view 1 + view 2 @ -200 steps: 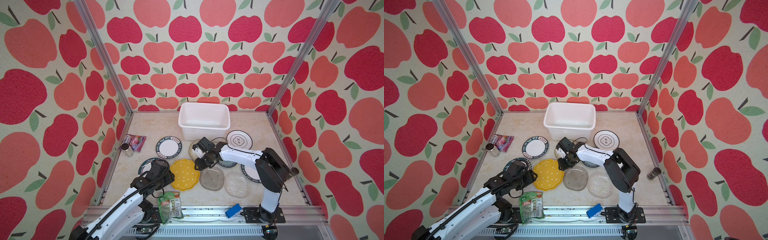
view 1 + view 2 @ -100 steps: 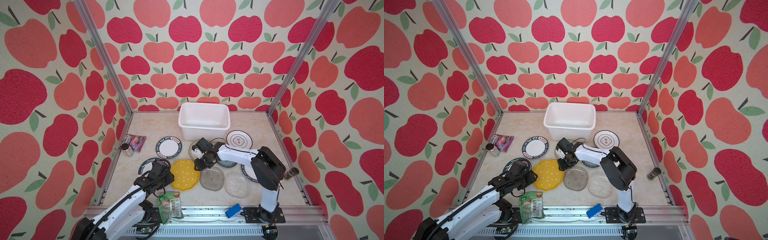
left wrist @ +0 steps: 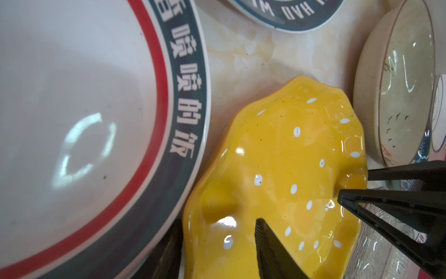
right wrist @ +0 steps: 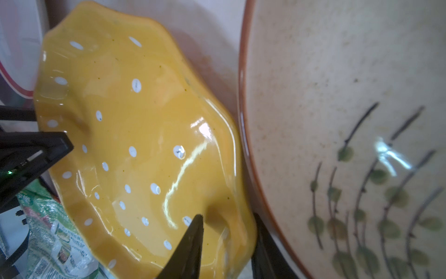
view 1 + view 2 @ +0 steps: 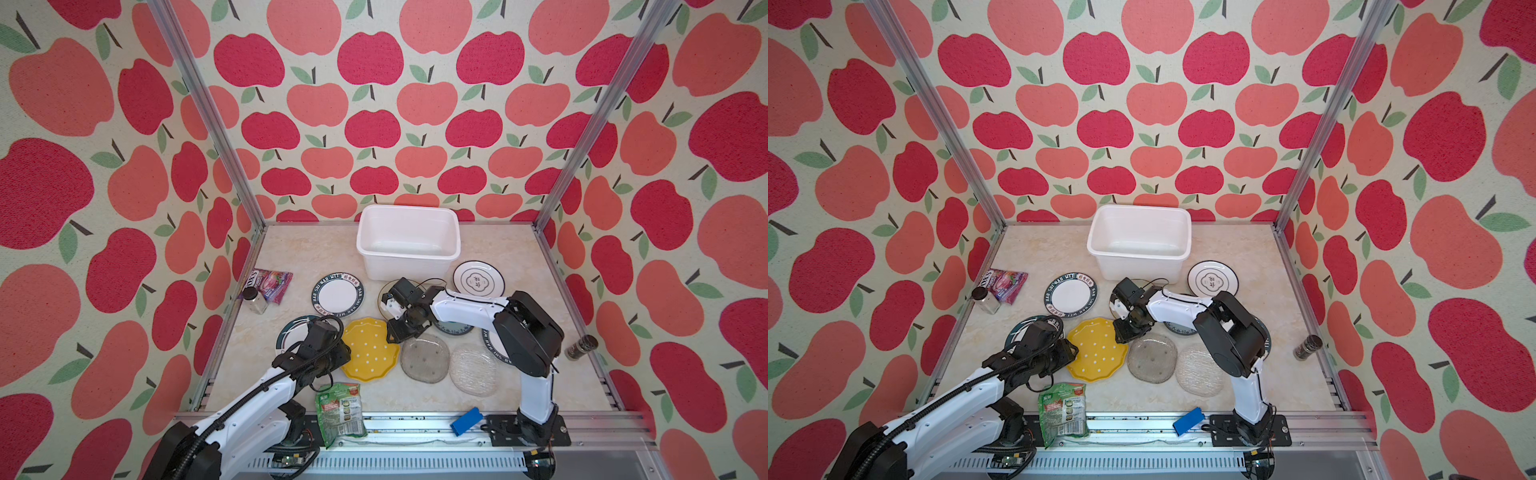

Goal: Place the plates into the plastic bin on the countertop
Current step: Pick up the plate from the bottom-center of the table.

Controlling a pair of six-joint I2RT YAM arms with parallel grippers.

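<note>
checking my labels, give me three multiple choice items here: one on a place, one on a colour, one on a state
1. The green snack packet lies: A on a plate; B at the countertop's front edge; C by the back wall.
2. The plate both arms' fingers straddle is: A blue; B yellow, white-dotted; C grey.
3. The plastic bin holds: A nothing; B one plate; C two plates.
B: it lies across the front rail. B: both wrist views show it. A: its floor is bare.
</note>
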